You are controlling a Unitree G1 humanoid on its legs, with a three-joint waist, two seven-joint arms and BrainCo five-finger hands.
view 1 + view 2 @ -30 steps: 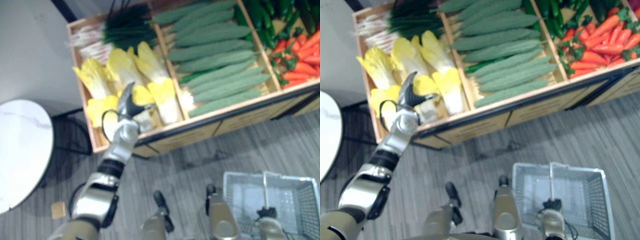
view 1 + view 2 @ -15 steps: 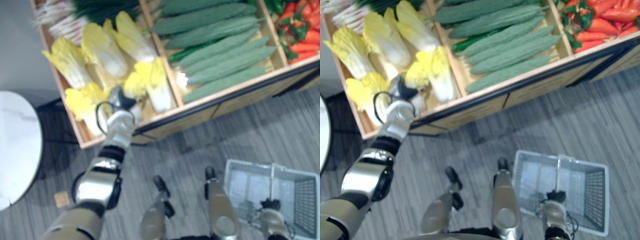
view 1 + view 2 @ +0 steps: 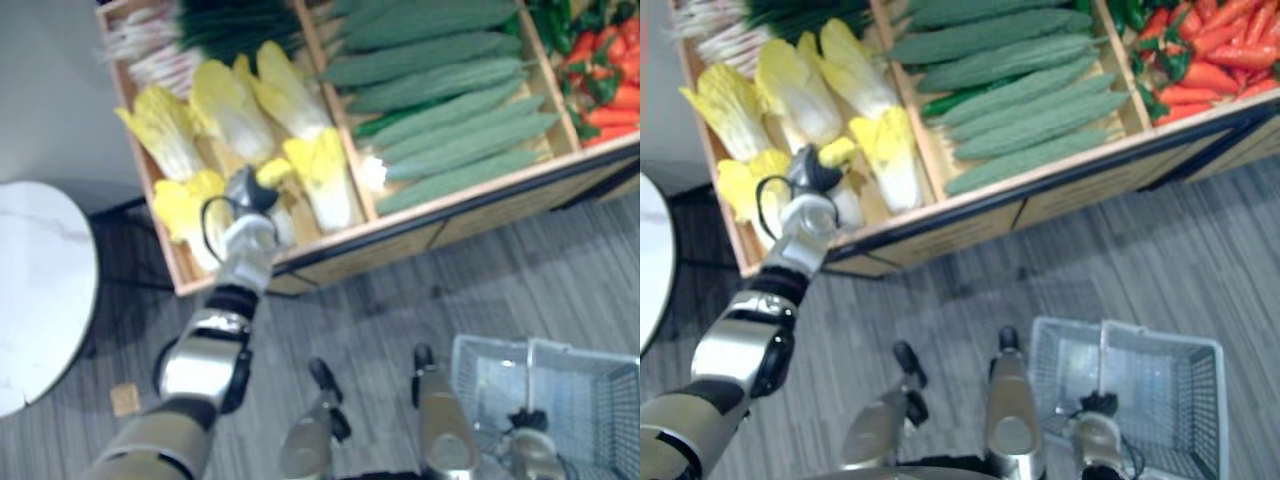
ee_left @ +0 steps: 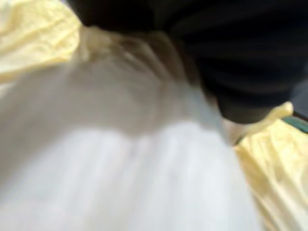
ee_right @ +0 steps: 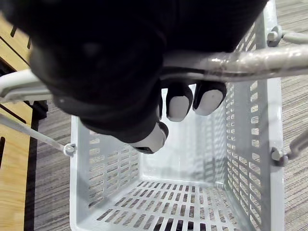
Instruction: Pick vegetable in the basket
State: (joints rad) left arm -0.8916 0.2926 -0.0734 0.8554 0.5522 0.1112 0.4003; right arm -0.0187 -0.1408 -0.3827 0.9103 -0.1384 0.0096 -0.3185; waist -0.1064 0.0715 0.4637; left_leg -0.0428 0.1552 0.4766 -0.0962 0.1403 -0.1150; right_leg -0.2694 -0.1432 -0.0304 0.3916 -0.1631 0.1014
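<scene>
Several napa cabbages with yellow leaves and white stalks lie in the left bin of a wooden stand (image 3: 330, 250). My left hand (image 3: 250, 190) reaches into that bin and rests on one cabbage (image 3: 847, 207) near the front edge. That cabbage's white stalk (image 4: 144, 168) sits right against the hand in the left wrist view. My right hand (image 5: 183, 103) is shut on the metal handle (image 5: 240, 62) of a grey plastic basket (image 3: 590, 400), which hangs low at my right with nothing in it.
Long green gourds (image 3: 440, 100) lie in the middle bin and carrots (image 3: 610, 90) in the right one. Spring onions (image 3: 190, 40) lie behind the cabbages. A round white table (image 3: 40, 290) stands to the left on the grey plank floor.
The camera has shifted. My left hand has come down from above the cabbages onto the one near the bin's front. The right hand still holds the basket.
</scene>
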